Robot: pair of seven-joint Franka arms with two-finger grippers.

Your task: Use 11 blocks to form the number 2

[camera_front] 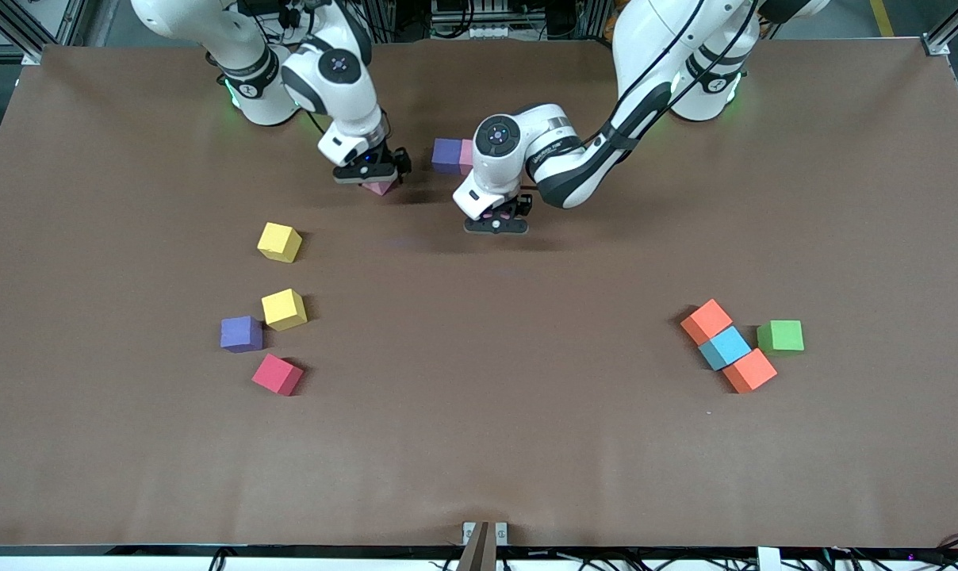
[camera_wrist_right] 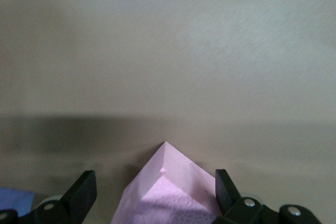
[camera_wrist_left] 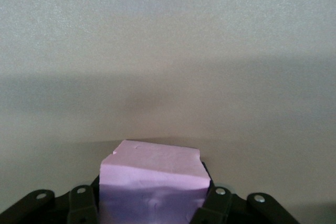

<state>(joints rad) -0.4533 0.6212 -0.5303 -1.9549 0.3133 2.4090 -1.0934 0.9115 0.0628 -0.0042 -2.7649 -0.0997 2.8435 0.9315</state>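
My left gripper (camera_front: 496,220) is shut on a pink cube (camera_wrist_left: 152,182) low over the table's middle, by the robots' side. My right gripper (camera_front: 372,173) is open, its fingers (camera_wrist_right: 84,191) standing round another pink cube (camera_wrist_right: 168,192) that is turned corner-on, with a gap on one side; this cube also shows in the front view (camera_front: 381,188). A purple cube (camera_front: 446,155) and a pink cube (camera_front: 466,156) touch each other between the two grippers, near the bases.
Toward the right arm's end lie two yellow cubes (camera_front: 279,242) (camera_front: 284,308), a purple cube (camera_front: 241,334) and a red cube (camera_front: 277,374). Toward the left arm's end an orange cube (camera_front: 707,320), a blue cube (camera_front: 725,347) and an orange cube (camera_front: 750,370) touch in a row, beside a green cube (camera_front: 780,336).
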